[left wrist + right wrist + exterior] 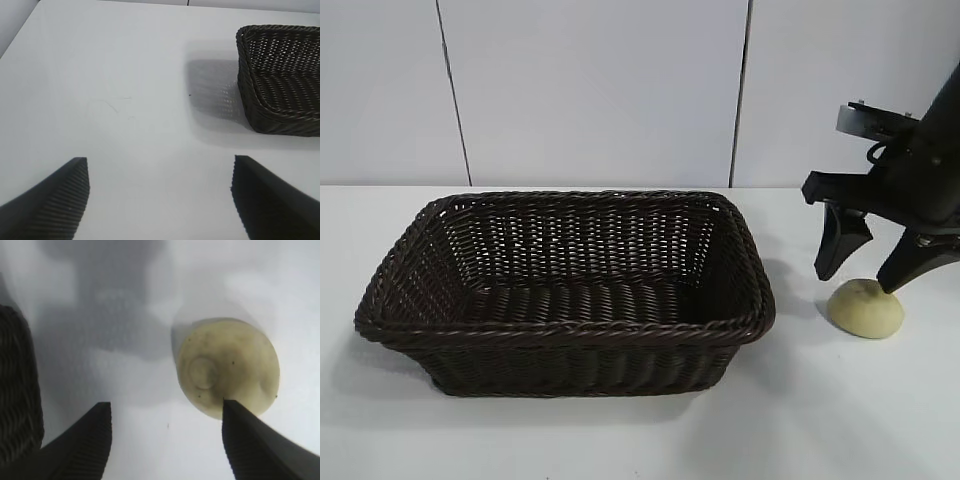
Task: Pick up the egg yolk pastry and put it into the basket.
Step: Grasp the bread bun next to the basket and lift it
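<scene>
The egg yolk pastry (865, 308), a small pale yellow dome, lies on the white table to the right of the basket (565, 335). My right gripper (858, 282) hangs just above it, open, with nothing between its fingers. In the right wrist view the pastry (227, 365) shows its faint swirl, and one fingertip (235, 415) overlaps its edge while the gripper (165, 404) is centred on bare table beside it. The left gripper (160, 160) is open over bare table, with the basket (280, 125) off to one side. The basket holds nothing.
The dark woven basket's rim (15, 390) shows at the edge of the right wrist view, close to the right gripper. A white panelled wall (600, 90) stands behind the table (840, 420).
</scene>
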